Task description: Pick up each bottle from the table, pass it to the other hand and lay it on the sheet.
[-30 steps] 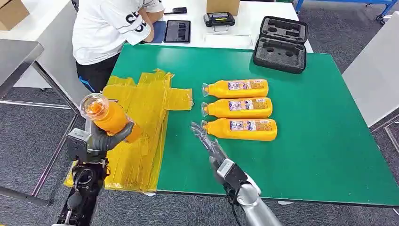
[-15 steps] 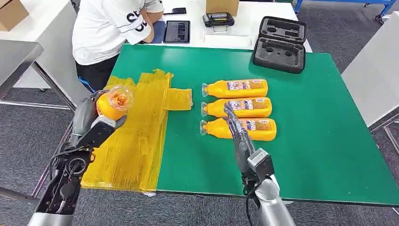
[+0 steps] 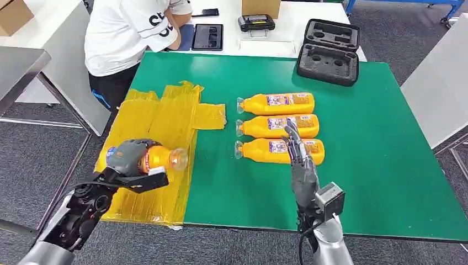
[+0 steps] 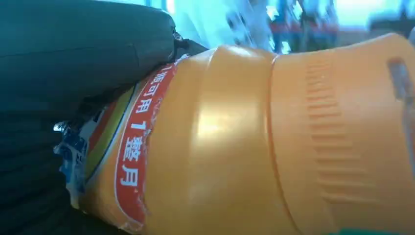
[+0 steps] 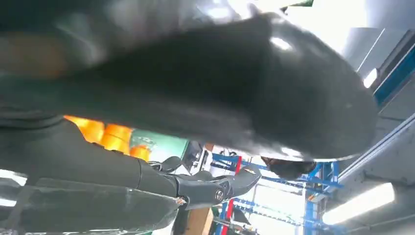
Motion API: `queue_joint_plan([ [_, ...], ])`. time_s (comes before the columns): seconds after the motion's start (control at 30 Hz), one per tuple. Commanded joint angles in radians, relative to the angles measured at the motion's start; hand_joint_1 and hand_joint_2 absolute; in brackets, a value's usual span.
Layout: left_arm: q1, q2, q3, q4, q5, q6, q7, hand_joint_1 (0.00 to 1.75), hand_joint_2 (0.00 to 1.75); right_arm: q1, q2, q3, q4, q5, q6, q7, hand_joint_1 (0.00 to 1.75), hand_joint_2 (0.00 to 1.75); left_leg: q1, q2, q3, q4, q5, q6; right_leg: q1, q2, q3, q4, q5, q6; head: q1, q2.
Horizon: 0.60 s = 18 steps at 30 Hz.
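Observation:
My left hand [image 3: 129,156] grips an orange bottle [image 3: 160,158] and holds it lying sideways low over the yellow sheet [image 3: 160,132], its clear cap toward the green table. Close up in the left wrist view, the bottle [image 4: 254,142] shows its red label band against the dark fingers [image 4: 83,54]. Three more orange bottles lie side by side on the green table: far [image 3: 278,103], middle [image 3: 270,126] and near [image 3: 265,151]. My right hand [image 3: 298,152] stands over the near bottle with fingers spread and holds nothing. Orange bottle parts [image 5: 105,134] show past the dark fingers in the right wrist view.
A person in a white shirt [image 3: 127,33] stands at the table's far left corner. An open black foam case [image 3: 329,52] sits at the far edge. A tablet [image 3: 207,37] and a small black device [image 3: 256,22] lie on the white table behind.
My left hand has swung the bottle from upright at the sheet's left edge down to lying sideways over the sheet. My right hand has moved right, over the near bottle.

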Motion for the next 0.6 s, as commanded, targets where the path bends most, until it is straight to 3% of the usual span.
queue_joint_plan([
  [0.03, -0.160, 0.027, -0.263, 0.236, -0.027, -0.055, 0.012, 1.75, 1.75, 0.011, 0.009, -0.055, -0.026, 0.001, 0.015, 0.003, 0.00, 0.00, 0.000, -0.003, 0.006, -0.001, -0.002, -0.001, 0.000, -0.003, 0.007, 0.000, -0.003, -0.002, 0.000, 0.000],
  [0.3, -0.165, 0.027, -0.293, 0.266, -0.030, -0.063, 0.019, 1.75, 1.75, 0.007, 0.011, -0.058, -0.015, 0.002, 0.017, 0.004, 0.00, 0.00, 0.000, 0.000, 0.006, -0.001, 0.000, -0.001, 0.000, 0.000, 0.007, -0.001, -0.001, -0.001, 0.000, 0.000],
  [0.37, -0.169, 0.048, -0.303, 0.250, -0.026, -0.082, 0.031, 1.75, 1.75, 0.001, 0.012, -0.057, -0.004, 0.002, 0.017, 0.004, 0.00, 0.00, 0.001, 0.000, 0.011, -0.001, -0.002, -0.002, 0.001, 0.001, 0.012, -0.001, -0.002, -0.003, 0.000, 0.000],
  [0.6, -0.199, 0.104, -0.332, 0.234, 0.015, -0.169, 0.029, 1.75, 1.75, -0.021, 0.018, -0.044, 0.033, 0.001, 0.022, 0.003, 0.00, 0.00, 0.001, 0.001, 0.007, -0.001, -0.001, -0.002, 0.001, 0.002, 0.007, 0.000, 0.000, -0.002, 0.000, 0.000],
])
